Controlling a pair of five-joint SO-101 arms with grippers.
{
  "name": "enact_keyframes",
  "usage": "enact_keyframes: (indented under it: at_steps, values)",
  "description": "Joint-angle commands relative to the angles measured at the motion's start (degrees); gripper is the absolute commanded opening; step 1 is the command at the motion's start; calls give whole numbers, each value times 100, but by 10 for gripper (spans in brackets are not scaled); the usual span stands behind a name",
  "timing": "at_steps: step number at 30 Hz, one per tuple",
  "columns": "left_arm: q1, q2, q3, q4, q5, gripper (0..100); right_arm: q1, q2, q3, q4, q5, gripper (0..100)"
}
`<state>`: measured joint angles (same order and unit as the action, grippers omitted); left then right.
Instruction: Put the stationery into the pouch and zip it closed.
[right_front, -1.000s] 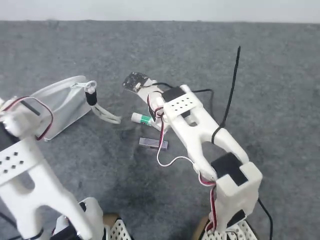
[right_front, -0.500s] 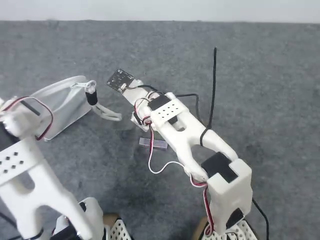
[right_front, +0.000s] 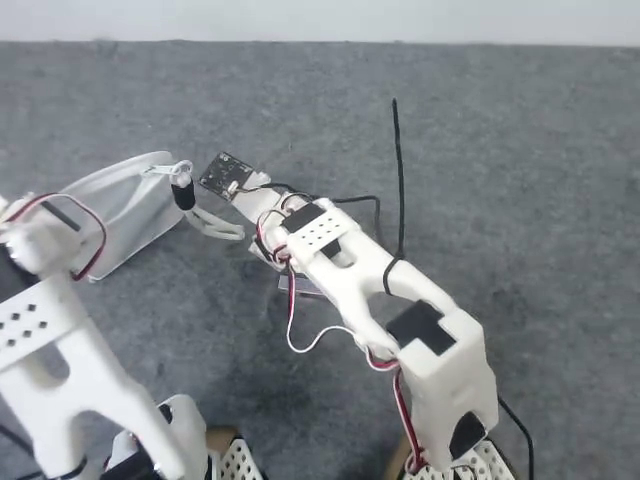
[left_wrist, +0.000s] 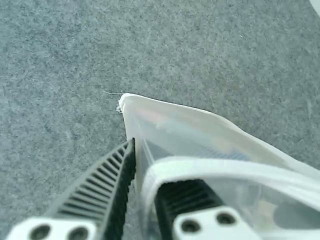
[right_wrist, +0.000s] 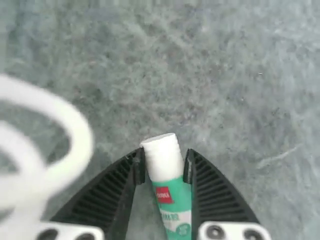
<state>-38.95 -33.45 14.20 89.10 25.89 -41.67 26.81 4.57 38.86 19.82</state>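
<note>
My left gripper (left_wrist: 144, 169) is clamped on the pouch's (left_wrist: 200, 130) rim: one finger sits outside the clear wall and the other inside the mouth, with the wall pinched between them. From above, the pouch (right_front: 120, 205) lies on the grey table (right_front: 520, 150) toward its left edge, its open mouth facing the middle. A black zip pull (right_front: 182, 193) stands at the near end of the mouth, and a white strap (right_front: 215, 228) trails from there across the table.

My right gripper (right_wrist: 164, 154) is part open around a glue stick (right_wrist: 167, 195), a finger to each side just below the white cap, and the cap points out past the fingertips. The strap (right_wrist: 75, 135) curls just beside it. The right arm (right_front: 340, 260) stretches over the middle of the table, its wrist close to the pouch mouth. A small clear block (right_front: 284, 284) lies on the table, partly hidden under that arm.
</note>
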Motion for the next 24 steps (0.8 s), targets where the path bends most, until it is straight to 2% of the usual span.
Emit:
enact_keyframes:
  at_steps: [1,9,14,19,24]
  values:
    - [-53,0,-22,-202,53,11,40,101,-343,101,-62,110]
    - [-53,0,-22,-202,53,11,259,629,-1521,1745,-62,109]
    - [-53,0,-22,-202,53,11,268,1077,-1934,1974,-62,100]
    - [-53,0,31,-237,53,11,286,1182,-2207,2281,-62,2]
    - [-53,0,31,-264,53,11,295,1059,-2224,2422,-105,6]
